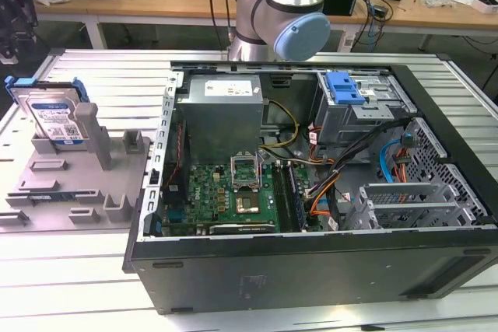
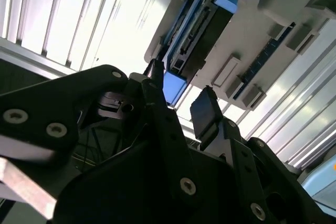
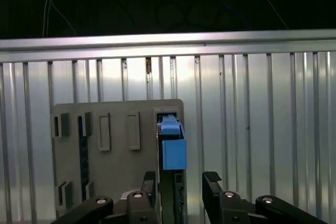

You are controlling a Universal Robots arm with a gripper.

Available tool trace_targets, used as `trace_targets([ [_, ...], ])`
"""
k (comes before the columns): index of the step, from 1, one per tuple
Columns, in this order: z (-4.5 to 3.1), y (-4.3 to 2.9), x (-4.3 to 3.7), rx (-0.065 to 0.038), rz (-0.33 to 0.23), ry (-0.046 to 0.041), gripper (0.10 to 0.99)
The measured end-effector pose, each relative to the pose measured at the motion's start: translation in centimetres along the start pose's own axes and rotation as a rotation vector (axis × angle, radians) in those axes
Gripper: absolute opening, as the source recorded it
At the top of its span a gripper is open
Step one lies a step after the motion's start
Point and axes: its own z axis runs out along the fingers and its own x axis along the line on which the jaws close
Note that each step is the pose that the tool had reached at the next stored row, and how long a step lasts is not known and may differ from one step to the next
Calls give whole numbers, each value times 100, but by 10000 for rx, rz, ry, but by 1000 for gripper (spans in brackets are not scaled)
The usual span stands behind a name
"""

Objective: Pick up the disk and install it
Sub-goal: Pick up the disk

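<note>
- The table [image 1: 93,75] is a ribbed metal surface that carries everything I'm working with. In both wrist views its slats [image 3: 262,129] run behind the parts.
- The computer case [image 1: 311,270] lies open on its side, covering most of the exterior view's right and middle. I can see the green motherboard [image 1: 226,192], the grey power supply [image 1: 222,110] and a metal drive cage [image 1: 366,110] inside it.
- The arm [image 1: 280,13] stands at the far side of the case, its pale blue joint cap above the power supply.
- The grey fixture [image 1: 85,184] lies flat on the table just beside the case, on the exterior view's left. In the first wrist view it shows as a plate [image 3: 115,129] with several slots.
- The tool [image 3: 181,177] is released. Its two dark fingers [image 3: 212,187] stand apart with nothing between them. In the second wrist view the tool [image 2: 178,85] hangs clear of the fixture [image 2: 252,40], touching nothing.
- The disk [image 1: 54,118] stands upright on edge in a slot at the fixture's far corner, well apart from the drive cage. Its label faces the exterior camera and its blue bracket frames it. In both wrist views I see it edge-on [image 3: 172,153], lined up with the gap between the fingers, and its dark side [image 2: 199,35] sits against the fixture.
- A blue clip [image 1: 345,87] sits on top of the drive cage.
</note>
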Motion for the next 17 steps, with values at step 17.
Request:
trace_targets([
  [17,175,36,4,-191,-285,3,482],
])
